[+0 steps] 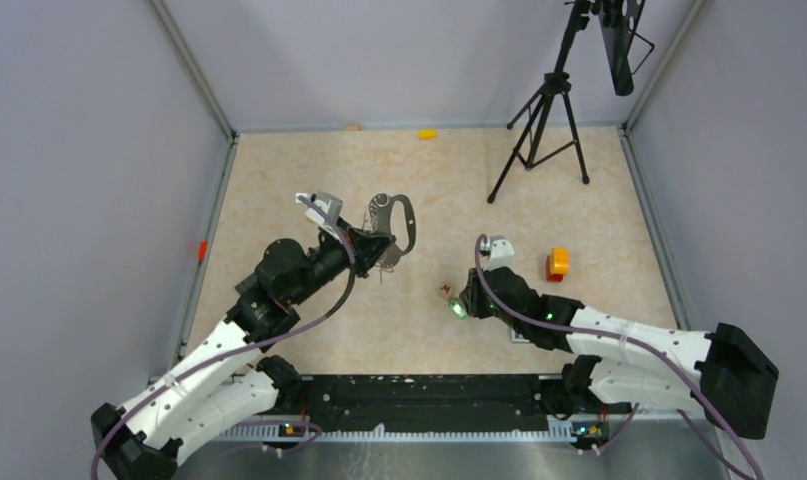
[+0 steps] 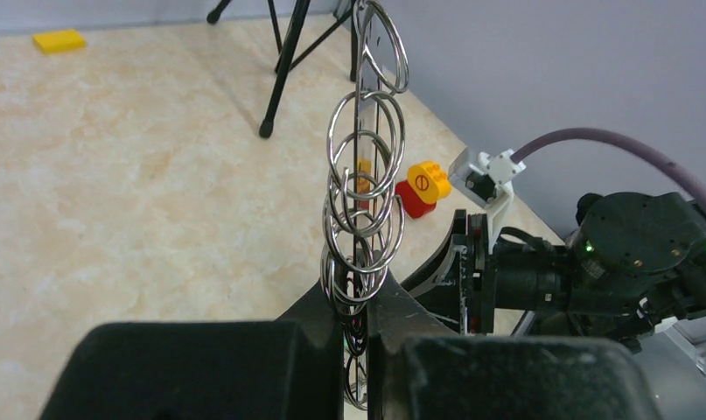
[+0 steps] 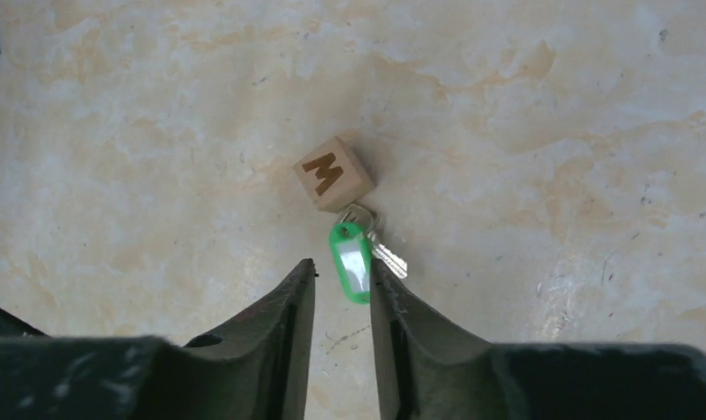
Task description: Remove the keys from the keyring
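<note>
keys on the table, keyring in the other jaws

keyring (image 2: 363, 175) stands edge-on up the middle of the left wrist view, wire loops fanned along its edge. its lower end is pinched between the closed jaws of the left gripper (image 2: 363, 317). in the top view it sits left of centre, apart from the keys.

lower middle of the right wrist view: the right gripper (image 3: 342, 262) hangs over the table (image 3: 550, 131) with its jaws a narrow gap apart, clamped on nothing. the green key (image 3: 351, 262) tag lies flat with its near end between the two tips, clear of the frame-left finger and close against the frame-right one; whether it touches, i cannot tell. a silvery key (image 3: 389, 259) pokes out to its right. a wooden cube (image 3: 333, 173) marked m sits just above them.
</note>
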Tool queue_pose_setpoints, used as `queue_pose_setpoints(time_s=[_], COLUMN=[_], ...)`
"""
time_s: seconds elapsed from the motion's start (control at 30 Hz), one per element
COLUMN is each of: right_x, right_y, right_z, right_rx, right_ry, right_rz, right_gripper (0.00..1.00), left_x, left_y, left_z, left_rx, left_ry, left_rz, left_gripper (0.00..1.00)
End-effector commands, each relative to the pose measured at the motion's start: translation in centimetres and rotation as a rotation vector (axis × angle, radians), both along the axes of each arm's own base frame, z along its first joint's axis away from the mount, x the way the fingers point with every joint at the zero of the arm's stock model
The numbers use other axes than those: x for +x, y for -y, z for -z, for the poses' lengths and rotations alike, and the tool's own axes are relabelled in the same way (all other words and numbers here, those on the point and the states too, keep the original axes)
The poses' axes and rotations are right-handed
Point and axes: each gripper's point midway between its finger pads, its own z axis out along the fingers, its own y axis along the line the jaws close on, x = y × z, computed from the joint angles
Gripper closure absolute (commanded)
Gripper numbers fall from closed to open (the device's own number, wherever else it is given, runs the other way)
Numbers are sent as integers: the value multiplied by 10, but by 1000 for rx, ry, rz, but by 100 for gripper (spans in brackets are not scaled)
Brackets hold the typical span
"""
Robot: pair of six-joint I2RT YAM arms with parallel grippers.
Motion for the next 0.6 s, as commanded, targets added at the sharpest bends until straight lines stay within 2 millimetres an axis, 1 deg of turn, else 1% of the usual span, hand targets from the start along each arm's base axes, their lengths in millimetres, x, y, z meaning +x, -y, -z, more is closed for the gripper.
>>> queue_pose_setpoints(time_s=[0.0,0.07,0.13,0.2,0.33,0.43,0.53,0.57], right_x=[0,2,5,9,17,20,21,21], right_y=[-5,-1,3,8,23,20,17,16], right_z=[-1,-4,-10,-15,-27,-34,-38,-39], right_rx=[25,11,-10,-25,-23,4,33,37], right_ry=[-32,-23,-5,10,17,34,37,34], right_rz=[2,16,30,57,171,174,180,179], right_gripper=[67,59,55,54,54,54,54,54], left_x=[5,5,6,9,13,11,9,10], left_y=[5,9,12,13,10,13,17,15], left_z=[20,37,55,75,125,153,176,185], left_rx=[-33,-25,-8,10,58,83,119,143], left_ry=[-62,-105,-143,-190,-305,-365,-438,-466], left_rz=[-5,8,15,0,-45,-36,-22,-37], left_gripper=[100,100,100,100,100,100,100,100])
